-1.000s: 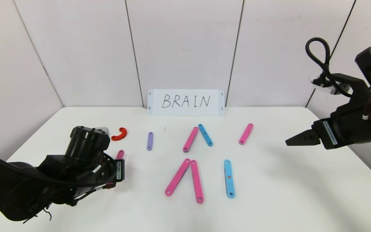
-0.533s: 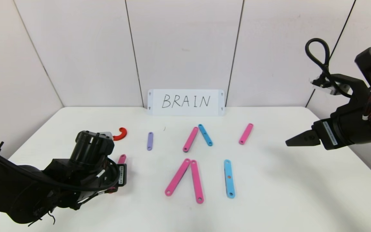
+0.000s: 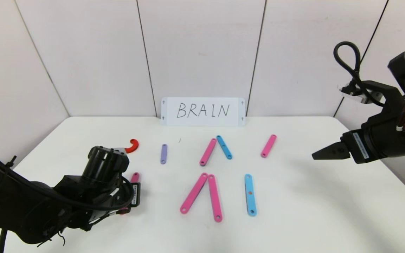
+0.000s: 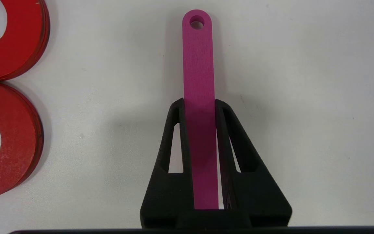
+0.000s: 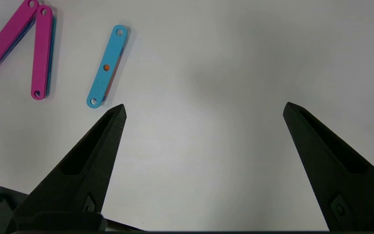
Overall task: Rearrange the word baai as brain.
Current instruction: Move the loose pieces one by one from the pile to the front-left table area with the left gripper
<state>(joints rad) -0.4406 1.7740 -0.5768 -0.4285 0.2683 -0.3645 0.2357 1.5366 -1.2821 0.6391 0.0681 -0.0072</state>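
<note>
1. Word pieces: flat, holed plastic strips lie on the white bench. Toward the back edge, from left to right, lie a red C-curve, a purple strip, a pink strip meeting a short blue strip in a peak, and a lone pink strip. Nearer the front edge lie two long pink strips forming an A-peak and a long blue strip to their right.
2. Piece in hand: a pink strip sits near the left edge, its far end showing in the head view. In the left wrist view two red C-curves lie close beside it, apart from it.
3. Left gripper: closed down to the strip's width, one finger against each long edge, the holed end projecting beyond the tips. Whether the strip is lifted or resting on the bench cannot be determined.
4. Right gripper: fingers spread wide, holding nothing, hovering near the right edge, well apart from all pieces.
5. Handling judgement: the strips appear light, stiff and smooth; thin and flat on the bench, they likely slide or pivot if nudged. An edge-to-edge grip near mid-length appears soundest; a grip near one end risks swing.
6. Reference: a white card reading BRAIN stands at the back edge.
</note>
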